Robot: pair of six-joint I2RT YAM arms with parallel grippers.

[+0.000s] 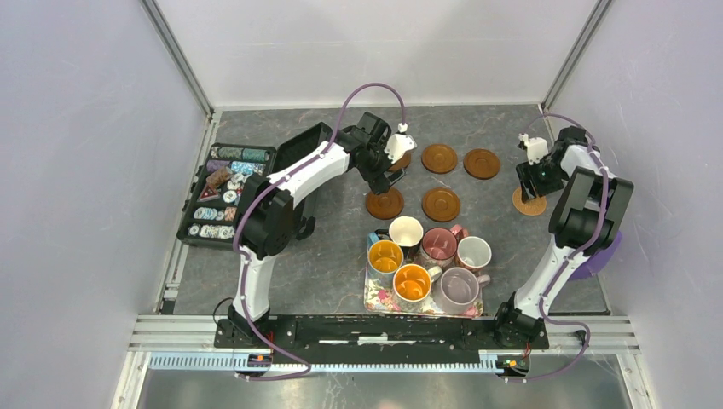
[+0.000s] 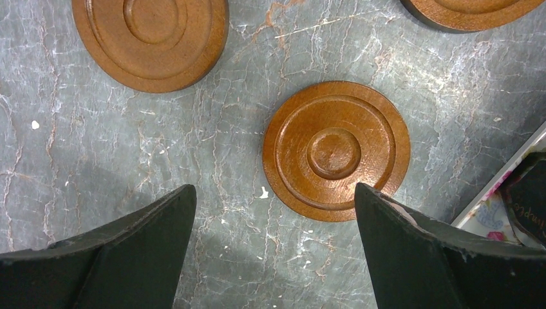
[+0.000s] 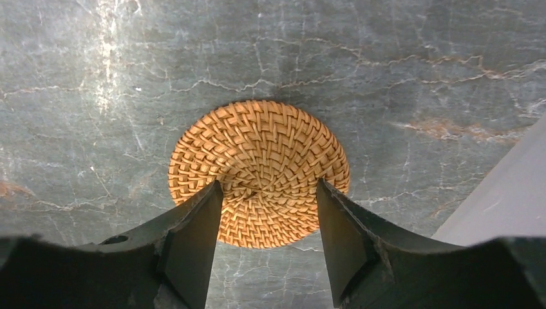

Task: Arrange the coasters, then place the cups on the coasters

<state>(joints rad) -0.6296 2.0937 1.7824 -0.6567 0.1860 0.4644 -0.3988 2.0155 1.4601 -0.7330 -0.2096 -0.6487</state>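
Nearest you, the floral tray (image 1: 373, 302) carries the cups (image 1: 412, 282), six mugs packed tightly together. The two orange-lined ones and the lilac one sit clearly inside it. The black, pink and white-pink ones crowd its far edge, and you cannot tell whether they stand in the tray or just past it. No cup is on a coaster, so that half of the job is not yet begun.

To the left, an open black case (image 1: 192, 223) holds poker chips (image 1: 223, 194) in rows.

Beyond the tray, the five brown coasters (image 1: 441, 204) lie flat on the worktop (image 1: 324, 256) in two uneven rows. The tan coaster (image 1: 529, 203) lies off to the right, roughly level with the nearer row. The arranging looks close to finished, though the spacing is irregular.

Your left end effector (image 2: 273, 193) hangs over the near-left brown coaster, jaws wide apart and empty, and it partly hides the far-left one from above. Your right end effector (image 3: 267, 193) sits over the tan coaster with its jaws apart and nothing clamped. You cannot tell whether the tips touch the weave.
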